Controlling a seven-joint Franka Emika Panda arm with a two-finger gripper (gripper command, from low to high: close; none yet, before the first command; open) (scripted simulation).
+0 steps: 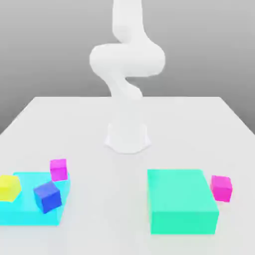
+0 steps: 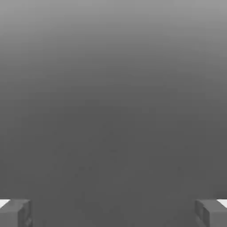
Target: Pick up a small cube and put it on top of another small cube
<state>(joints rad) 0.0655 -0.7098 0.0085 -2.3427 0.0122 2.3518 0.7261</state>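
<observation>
A small hot-pink cube (image 1: 220,188) rests on the white table, touching or nearly touching the side of the large teal block (image 1: 182,206) at the exterior view's right. A more purplish magenta cube (image 1: 58,169) stands at the exterior view's left, by the far corner of a flat cyan slab (image 1: 27,211). The white arm (image 1: 127,60) rises from its base (image 1: 127,137) at the table's middle and bends upward. In the hand view my gripper (image 2: 113,213) is open, its two fingertips (image 2: 15,213) far apart, with nothing but plain grey background between them.
A yellow cube (image 1: 9,188) and a tilted blue cube (image 1: 48,196) lie on the cyan slab. The teal block is much taller than the small cubes. Bare table (image 1: 107,199) lies between the slab and the block.
</observation>
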